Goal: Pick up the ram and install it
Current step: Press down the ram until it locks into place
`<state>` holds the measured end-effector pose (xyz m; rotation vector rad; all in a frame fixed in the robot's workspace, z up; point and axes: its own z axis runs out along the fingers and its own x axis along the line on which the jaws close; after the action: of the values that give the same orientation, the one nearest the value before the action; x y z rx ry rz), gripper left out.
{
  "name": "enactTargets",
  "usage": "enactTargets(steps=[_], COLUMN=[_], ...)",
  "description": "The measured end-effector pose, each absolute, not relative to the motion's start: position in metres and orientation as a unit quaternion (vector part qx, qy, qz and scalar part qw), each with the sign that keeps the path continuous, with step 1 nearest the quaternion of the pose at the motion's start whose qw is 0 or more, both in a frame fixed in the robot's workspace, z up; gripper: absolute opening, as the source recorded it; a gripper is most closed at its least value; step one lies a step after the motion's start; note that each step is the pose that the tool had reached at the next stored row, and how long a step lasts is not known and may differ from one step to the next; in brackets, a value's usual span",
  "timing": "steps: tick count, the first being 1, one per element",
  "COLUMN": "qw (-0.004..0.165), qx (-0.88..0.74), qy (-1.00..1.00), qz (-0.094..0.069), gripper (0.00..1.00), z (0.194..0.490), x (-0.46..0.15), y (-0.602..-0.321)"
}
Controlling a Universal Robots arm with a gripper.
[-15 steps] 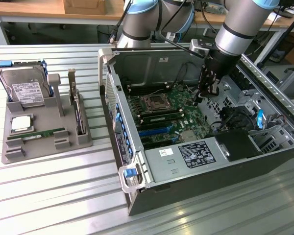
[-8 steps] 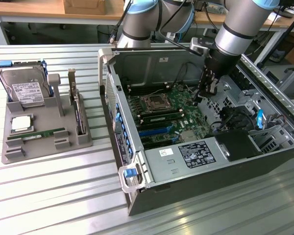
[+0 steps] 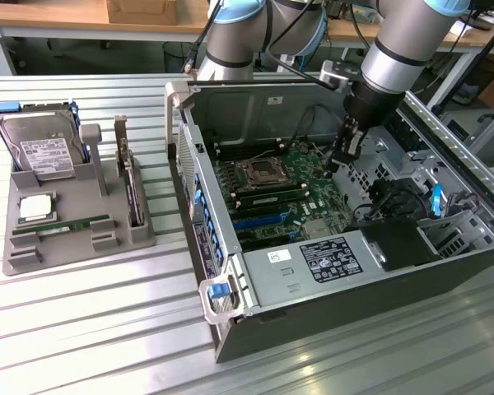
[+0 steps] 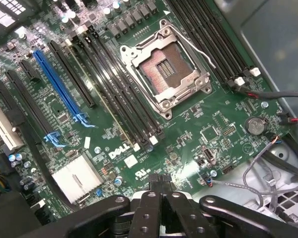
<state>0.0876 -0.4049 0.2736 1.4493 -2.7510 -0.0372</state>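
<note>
Tool [image 3: 343, 156] clenched, nothing grasped, poised over motherboard [image 3: 292, 185] inside open computer case [image 3: 329, 271]. Ram [image 3: 62, 225] seen lying flat in grey holder tray [image 3: 74, 247] on counter [image 3: 107, 329], at 9 o'clock from case, well apart from tool. Empty CPU socket [image 4: 164, 74] flanked by memory slots [image 4: 114, 87].

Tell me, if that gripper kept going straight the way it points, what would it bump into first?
Most likely the green motherboard inside the open computer case. The gripper, jaws shut and empty, points down at the board beside the empty processor socket. Which exact spot it would touch is hard to judge.
</note>
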Motion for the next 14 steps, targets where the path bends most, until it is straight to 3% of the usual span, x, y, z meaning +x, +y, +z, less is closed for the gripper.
enactTargets(steps=[14], qw=[0.015], qx=[0.373], qy=[-0.928], qz=[-0.013], gripper=[0.1], z=[0.2735], x=[0.0876], y=[-0.4049])
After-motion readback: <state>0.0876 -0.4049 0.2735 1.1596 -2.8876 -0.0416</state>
